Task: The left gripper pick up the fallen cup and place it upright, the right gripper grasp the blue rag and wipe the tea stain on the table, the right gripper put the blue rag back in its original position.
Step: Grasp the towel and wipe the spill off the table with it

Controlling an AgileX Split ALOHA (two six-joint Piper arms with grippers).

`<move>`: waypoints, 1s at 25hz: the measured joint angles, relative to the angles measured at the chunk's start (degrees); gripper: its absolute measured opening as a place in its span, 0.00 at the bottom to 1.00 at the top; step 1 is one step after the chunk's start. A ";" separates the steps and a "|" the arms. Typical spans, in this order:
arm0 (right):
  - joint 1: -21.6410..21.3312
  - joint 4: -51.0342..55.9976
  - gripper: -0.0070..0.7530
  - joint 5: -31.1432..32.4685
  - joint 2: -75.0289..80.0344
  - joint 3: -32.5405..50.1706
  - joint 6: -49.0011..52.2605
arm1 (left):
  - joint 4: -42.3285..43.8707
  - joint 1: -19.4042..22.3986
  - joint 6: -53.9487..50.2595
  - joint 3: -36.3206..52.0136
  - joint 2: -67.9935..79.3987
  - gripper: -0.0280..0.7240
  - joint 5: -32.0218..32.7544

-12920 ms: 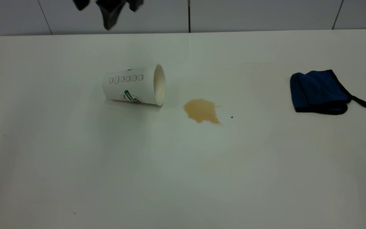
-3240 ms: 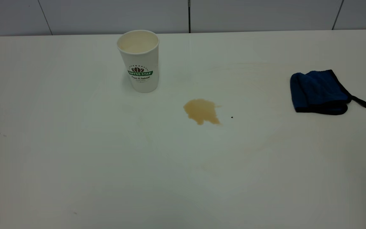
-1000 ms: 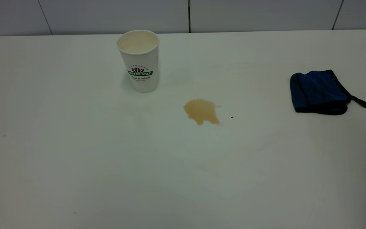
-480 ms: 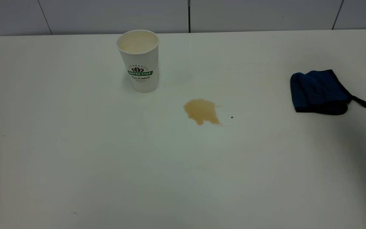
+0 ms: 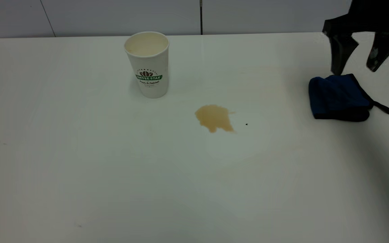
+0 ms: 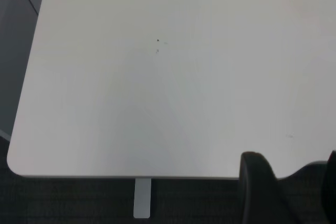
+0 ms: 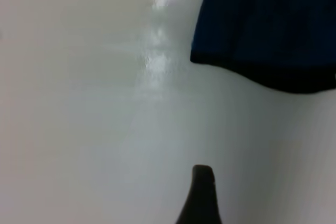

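Right gripper point(image 5: 358, 69): fingers spread apart, holding nothing, hanging just above the far edge of the blue rag point(image 5: 339, 98).
Blue rag: folded, black-trimmed, flat on the table point(image 5: 113, 175) directly below this gripper.
Tea stain point(image 5: 213, 117): well to the gripper's left, light brown, unwiped.
Cup point(image 5: 148, 64): upright, farther left beyond the stain; green banner reads "COFFEE STAR", smaller script underneath unreadable.
Left gripper point(image 6: 289, 192): over the table's corner, well apart from everything; fingers' state cannot be told.
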 joint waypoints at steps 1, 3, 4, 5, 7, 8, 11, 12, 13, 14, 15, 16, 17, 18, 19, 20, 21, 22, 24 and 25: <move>0.00 0.06 0.96 0.08 1.91 -1.63 -0.13 | 0.00 0.00 0.00 0.00 0.00 0.47 0.00; 0.00 0.01 0.96 0.14 4.82 -4.63 -0.44 | 0.00 0.00 0.00 0.00 0.00 0.47 0.00; 0.00 -0.12 0.96 -0.11 5.66 -5.52 -0.67 | 0.00 0.00 0.00 0.00 0.00 0.47 0.00; -0.06 -0.37 0.96 -0.59 6.48 -6.33 -0.66 | 0.00 0.00 0.00 0.00 0.00 0.47 0.00; -0.47 -0.35 0.96 -2.38 7.54 -7.31 -0.66 | 0.00 0.00 0.00 0.00 0.00 0.47 0.00; -0.88 -0.19 0.96 -3.84 7.97 -7.48 -0.66 | 0.00 0.00 0.00 0.00 0.00 0.47 0.00; -2.75 0.42 0.96 -7.11 9.44 -7.77 -1.08 | 0.00 0.00 0.00 0.00 0.00 0.47 0.00; -3.42 0.69 0.96 -7.56 10.02 -7.77 -1.46 | 0.00 0.00 0.00 0.00 0.00 0.47 0.00; -3.93 0.71 0.96 -7.89 10.57 -7.77 -1.86 | 0.00 0.00 0.00 0.00 0.00 0.47 0.00; -4.37 0.71 0.96 -8.07 11.04 -7.77 -2.20 | 0.00 0.00 0.00 0.00 0.00 0.47 0.00; -4.70 0.71 0.96 -8.36 11.46 -7.77 -2.48 | 0.00 0.00 0.00 0.00 0.00 0.47 0.00; -4.86 0.71 0.96 -8.86 11.86 -7.77 -2.62 | 0.00 0.00 0.00 0.00 0.00 0.47 0.00; -4.96 0.71 0.95 -9.41 12.30 -7.77 -2.74 | 0.00 0.00 0.00 0.00 0.00 0.47 0.00; -5.03 0.71 0.95 -10.02 12.64 -7.77 -2.74 | 0.00 0.00 0.00 0.00 0.00 0.47 0.00; -5.09 0.83 0.95 -10.64 13.20 -7.77 -2.86 | 0.00 0.00 0.00 0.00 0.00 0.47 0.00; -5.09 1.05 0.95 -11.13 13.71 -7.77 -3.07 | 0.00 0.00 0.00 0.00 0.00 0.47 0.00; -5.09 1.42 0.95 -11.30 14.34 -7.77 -3.23 | 0.00 0.00 0.01 0.00 0.00 0.47 0.00; -5.09 1.75 0.95 -11.44 14.75 -7.77 -3.52 | 0.00 0.00 0.01 0.00 0.00 0.47 0.00; -5.09 2.11 0.95 -11.72 15.68 -7.77 -3.82 | 0.00 0.00 0.01 0.00 0.00 0.47 0.00; -5.09 2.17 0.94 -12.00 15.97 -7.77 -4.05 | 0.00 0.00 0.01 0.00 0.00 0.47 0.00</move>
